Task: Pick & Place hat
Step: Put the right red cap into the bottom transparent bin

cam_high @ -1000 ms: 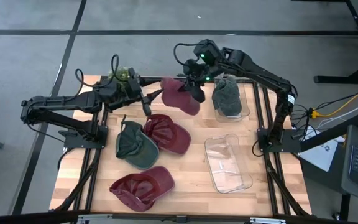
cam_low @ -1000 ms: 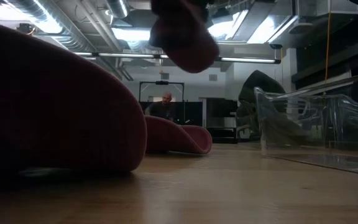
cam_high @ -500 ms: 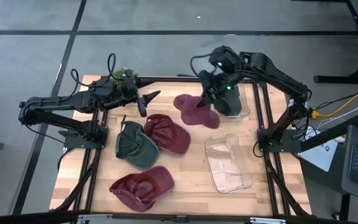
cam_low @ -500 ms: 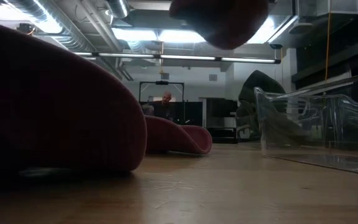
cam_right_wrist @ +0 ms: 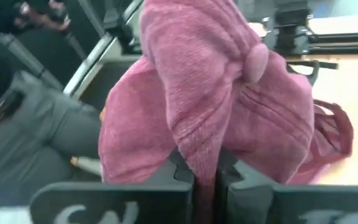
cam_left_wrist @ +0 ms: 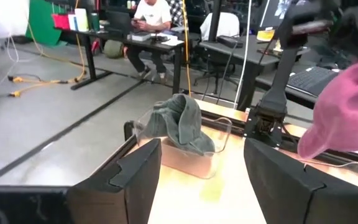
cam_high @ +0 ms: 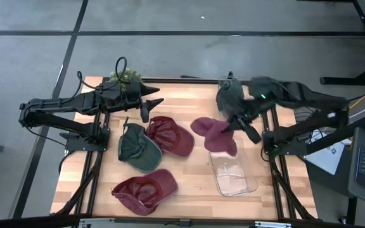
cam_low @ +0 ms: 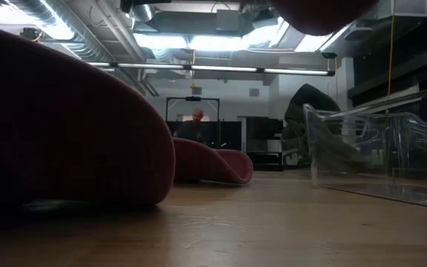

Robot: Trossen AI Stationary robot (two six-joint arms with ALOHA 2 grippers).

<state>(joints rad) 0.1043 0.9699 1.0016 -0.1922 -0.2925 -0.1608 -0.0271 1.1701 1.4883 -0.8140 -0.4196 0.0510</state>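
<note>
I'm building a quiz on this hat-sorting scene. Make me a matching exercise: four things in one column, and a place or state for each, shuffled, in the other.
Things:
1. grey hat
2. carried maroon hat
3. green hat
4. left pincer

Places or states:
A. open, holding nothing
B. lying in the far clear bin
C. pinched in the right pincer, above the near clear bin
D. on the table beside a maroon hat

Pairs: 1-B, 2-C, 3-D, 4-A
</note>
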